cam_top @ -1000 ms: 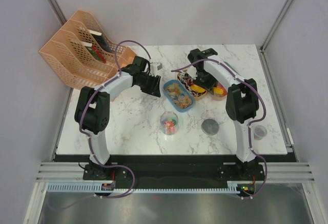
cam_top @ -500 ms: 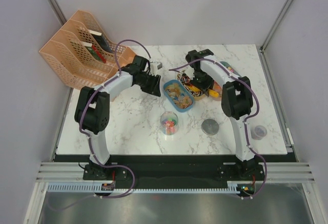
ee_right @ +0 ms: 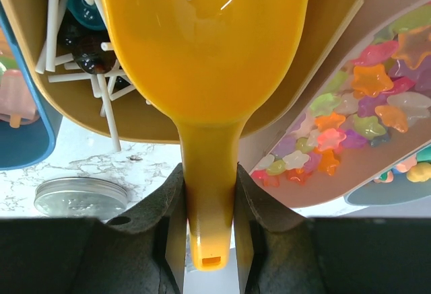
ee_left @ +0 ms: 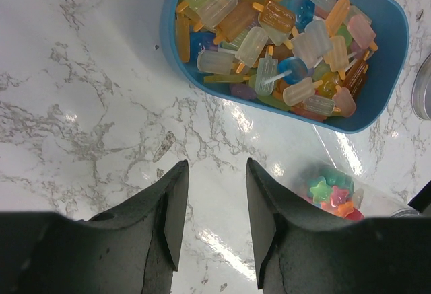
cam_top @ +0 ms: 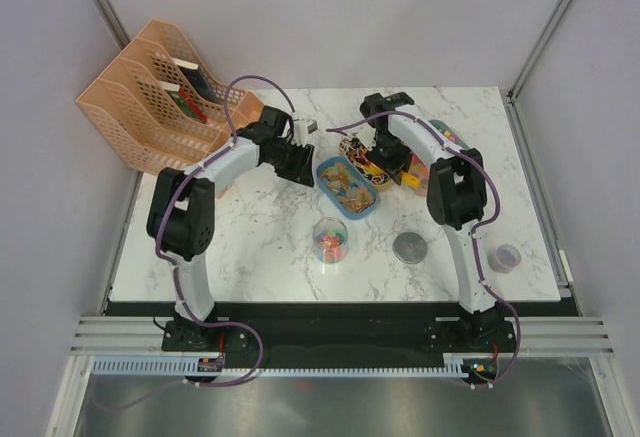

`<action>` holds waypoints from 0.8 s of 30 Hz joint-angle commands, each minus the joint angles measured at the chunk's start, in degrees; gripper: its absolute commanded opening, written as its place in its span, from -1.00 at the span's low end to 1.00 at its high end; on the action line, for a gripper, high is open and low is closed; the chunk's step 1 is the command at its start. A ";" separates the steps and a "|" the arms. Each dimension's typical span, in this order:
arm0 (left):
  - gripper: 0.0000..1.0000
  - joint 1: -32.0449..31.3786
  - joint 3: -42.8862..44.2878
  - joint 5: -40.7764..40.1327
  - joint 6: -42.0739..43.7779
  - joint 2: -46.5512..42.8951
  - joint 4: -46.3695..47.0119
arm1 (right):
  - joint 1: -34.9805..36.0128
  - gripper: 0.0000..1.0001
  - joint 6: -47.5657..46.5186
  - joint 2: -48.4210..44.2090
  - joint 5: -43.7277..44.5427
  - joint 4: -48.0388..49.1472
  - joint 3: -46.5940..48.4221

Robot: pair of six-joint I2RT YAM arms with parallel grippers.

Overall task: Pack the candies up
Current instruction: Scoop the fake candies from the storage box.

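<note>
Yellow scoop (ee_right: 205,52) clamped in right tool (ee_right: 207,203), over candies (ee_right: 86,56).

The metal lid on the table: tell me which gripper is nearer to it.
Right. The right gripper, shut on the yellow scoop over the tan tray, is just beyond the metal lid. The left gripper, open, is left of the blue tray, farther off.

A: Free room?
B: Bare worktop (cam_top: 240,242) left and near-left of the blue tray (cam_top: 348,189); the left gripper (ee_left: 215,173), jaws parted, hangs over it.
A: Obstacles?
B: Far centre, the tan tray (ee_right: 74,116) just beside the blue one, the right gripper (ee_right: 207,200), jaws clamped on a scoop (ee_right: 205,52), above it. Near, clear cup (cam_top: 330,240) and metal lid (cam_top: 409,248), a gap between. Far left, file racks (cam_top: 150,107).
</note>
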 commanded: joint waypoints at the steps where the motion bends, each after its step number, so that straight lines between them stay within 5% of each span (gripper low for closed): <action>1: -0.05 0.14 1.81 0.90 0.90 -0.21 -0.26 | 0.35 -1.00 0.56 1.18 -2.97 -5.74 3.29; 24: -0.05 0.14 -0.47 -0.33 -0.07 -2.94 -1.32 | 1.85 -1.00 0.21 3.82 -3.15 -5.30 6.29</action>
